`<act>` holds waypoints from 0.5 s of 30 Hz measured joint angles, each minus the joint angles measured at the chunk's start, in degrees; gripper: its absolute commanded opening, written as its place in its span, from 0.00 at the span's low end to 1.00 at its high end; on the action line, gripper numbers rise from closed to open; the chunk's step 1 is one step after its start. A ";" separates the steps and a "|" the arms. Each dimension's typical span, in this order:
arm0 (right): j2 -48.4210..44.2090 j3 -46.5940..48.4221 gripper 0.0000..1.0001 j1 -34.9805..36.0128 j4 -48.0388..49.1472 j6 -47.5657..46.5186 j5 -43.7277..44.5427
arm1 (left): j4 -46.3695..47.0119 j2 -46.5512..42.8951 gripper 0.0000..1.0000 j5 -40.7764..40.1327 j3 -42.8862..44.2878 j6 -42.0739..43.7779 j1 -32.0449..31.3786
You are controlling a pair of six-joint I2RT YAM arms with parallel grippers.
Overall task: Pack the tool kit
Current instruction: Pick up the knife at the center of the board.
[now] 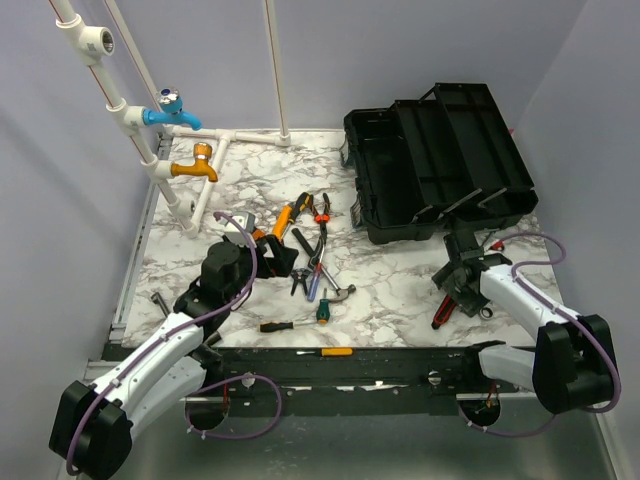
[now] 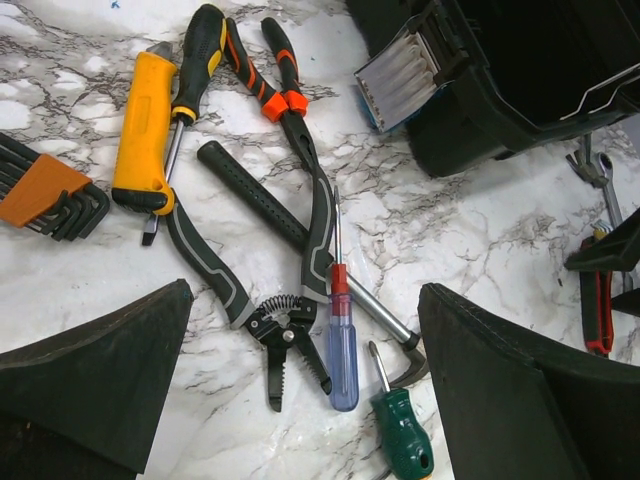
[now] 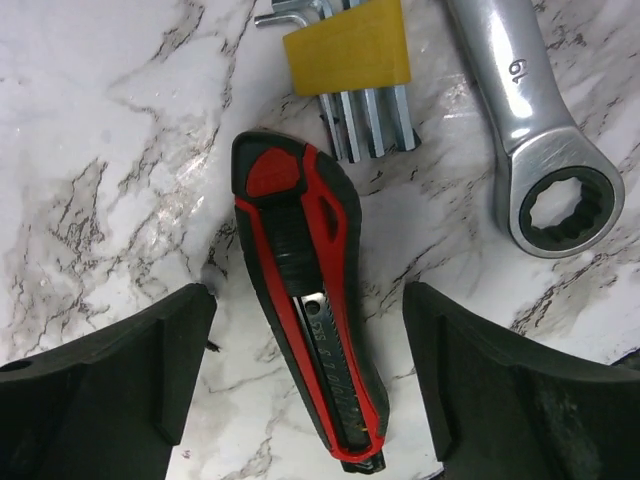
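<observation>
While both arms hang low over the marble-patterned table [image 1: 400,300], I can see the black toolbox [image 1: 395,222] standing open at the far right corner, its tiered trays folded out. My right gripper [image 3: 308,290] sits just in front of it near the right edge, jaws apart. The red-and-black utility knife [image 3: 305,330] lies flat between the fingers, touching neither. Just beyond the knife lie a hex key set in a yellow holder [image 3: 345,50] and a chrome ring wrench [image 3: 545,150].

My left gripper [image 2: 305,290] is spread wide and holds nothing, poised above the heap of tools at the middle of the table. In the heap are wire strippers [image 2: 285,325], a blue-handled screwdriver [image 2: 342,365], a green-handled screwdriver [image 2: 402,440], a hammer [image 2: 255,195] with a black grip, orange-handled long-nose pliers [image 2: 283,95] and an orange hex key set [image 2: 45,190]. A yellow-handled tool [image 2: 145,130] lies there too, perhaps a folding saw; I can't tell from here. A yellow-handled screwdriver [image 1: 335,351] lies by the near edge. A blue tap [image 1: 165,110] and an orange tap [image 1: 195,165] stand at the far left corner.
</observation>
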 measured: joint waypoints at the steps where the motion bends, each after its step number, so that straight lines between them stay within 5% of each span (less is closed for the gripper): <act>1: 0.37 -0.17 0.68 0.00 0.17 0.07 0.13 | 0.26 0.00 0.99 0.11 -0.17 0.26 0.00; 5: 0.13 -0.48 0.55 -0.02 0.11 0.46 0.59 | 1.51 0.00 0.98 0.42 -0.66 1.25 0.00; 8: -1.01 -1.18 0.27 -0.02 0.46 0.57 0.79 | 2.99 -0.04 0.98 0.72 -1.16 1.75 0.00; 15: -3.08 3.50 0.13 0.00 -2.27 -1.75 2.01 | 4.66 -0.09 0.98 1.01 -1.70 2.36 0.00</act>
